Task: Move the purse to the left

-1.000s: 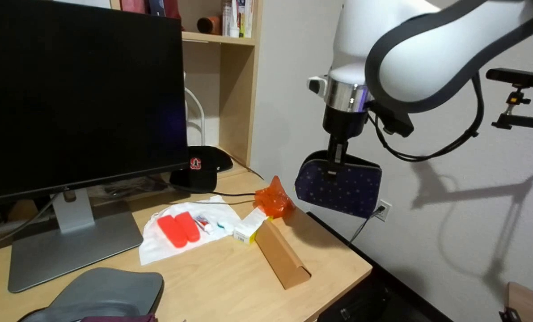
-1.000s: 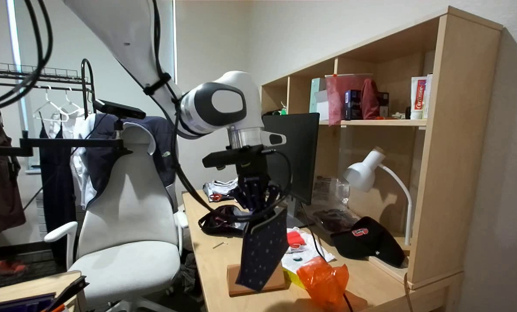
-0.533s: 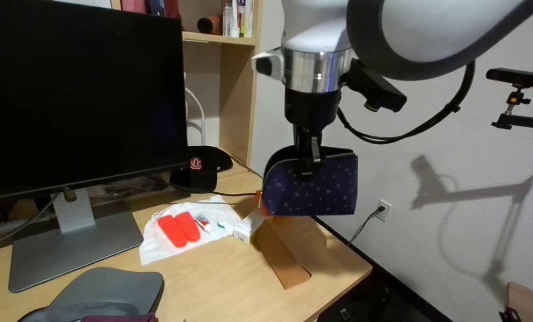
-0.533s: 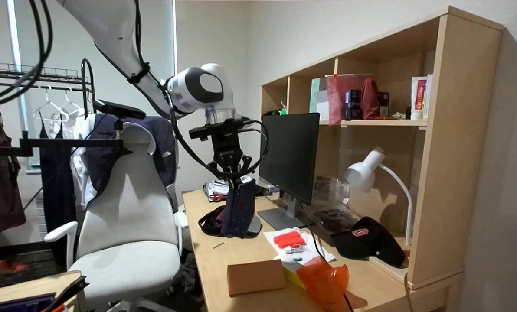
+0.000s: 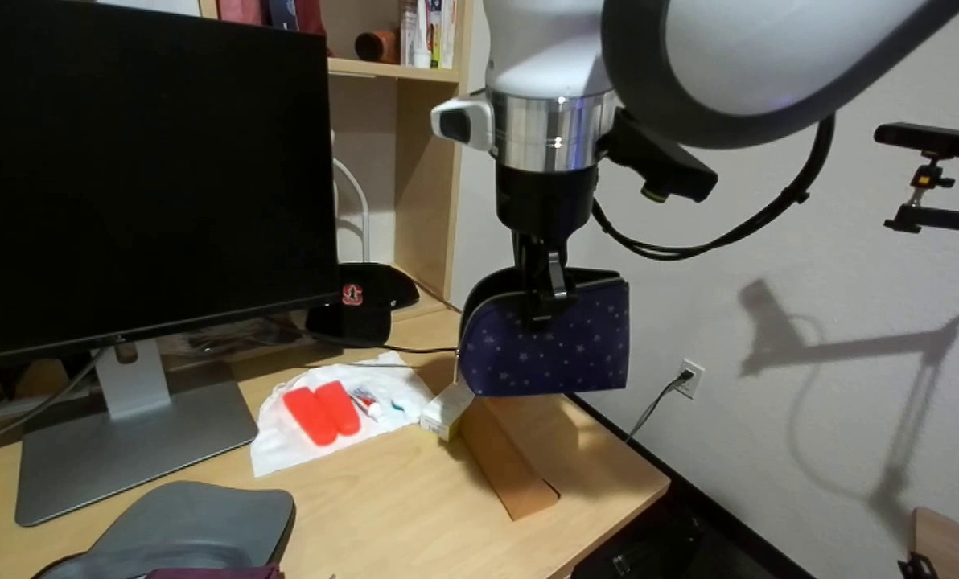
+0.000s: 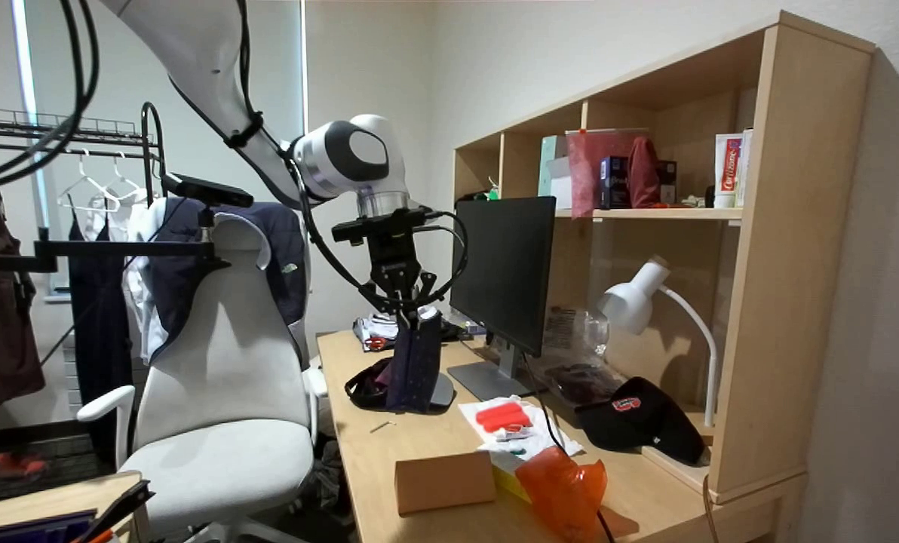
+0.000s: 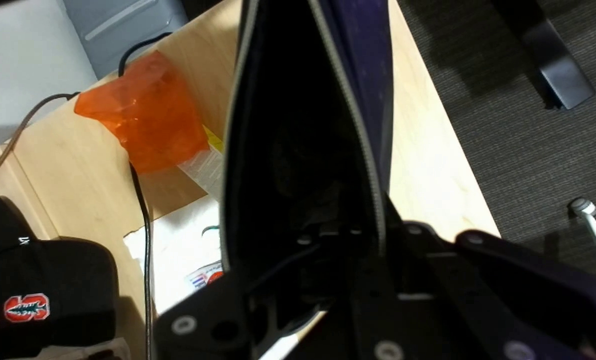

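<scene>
The purse is a dark navy pouch with small stars, its zipped top gaping open. In both exterior views the purse [image 5: 560, 350] [image 6: 413, 377] hangs upright below my gripper [image 5: 545, 305] [image 6: 409, 308], above the desk. The gripper is shut on one side wall near the zipper, with one finger inside the opening and one outside. In the wrist view the purse [image 7: 365, 65] fills the upper middle with its dark inside facing the camera. The fingertips [image 7: 373, 235] there are dark and partly hidden by the purse.
A brown cardboard wedge [image 5: 508, 462], a white-and-yellow box [image 5: 446, 412] and an orange plastic bag [image 6: 563, 490] lie on the desk. A white cloth [image 5: 274, 442] holds red pads. A monitor [image 5: 150, 177], a black cap [image 6: 638, 422] and a lamp [image 6: 630, 302] stand nearby.
The gripper carried the purse leftward in both exterior views and the purse now hangs more level. Over the last half second it shifted only slightly left and down in an exterior view.
</scene>
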`<state>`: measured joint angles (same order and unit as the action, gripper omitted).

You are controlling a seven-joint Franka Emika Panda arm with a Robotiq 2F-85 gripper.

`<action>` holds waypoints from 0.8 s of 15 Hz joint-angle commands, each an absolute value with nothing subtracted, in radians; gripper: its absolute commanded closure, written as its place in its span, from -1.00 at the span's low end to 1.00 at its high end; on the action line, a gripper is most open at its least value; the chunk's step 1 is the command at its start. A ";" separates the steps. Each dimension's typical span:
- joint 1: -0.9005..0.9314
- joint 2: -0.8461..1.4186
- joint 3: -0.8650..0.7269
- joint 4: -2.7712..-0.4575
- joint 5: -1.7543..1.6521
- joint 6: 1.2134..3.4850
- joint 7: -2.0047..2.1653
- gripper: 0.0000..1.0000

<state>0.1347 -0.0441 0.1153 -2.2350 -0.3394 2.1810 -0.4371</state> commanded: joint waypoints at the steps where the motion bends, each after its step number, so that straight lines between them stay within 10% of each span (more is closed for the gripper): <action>1: 0.137 -0.010 0.123 -2.189 -0.354 2.154 -0.458 0.83; 12: 0.202 0.445 0.180 -1.666 -0.433 2.067 -0.758 0.83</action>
<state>0.1950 0.3360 0.1735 -1.7953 -0.4041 2.0885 -0.6955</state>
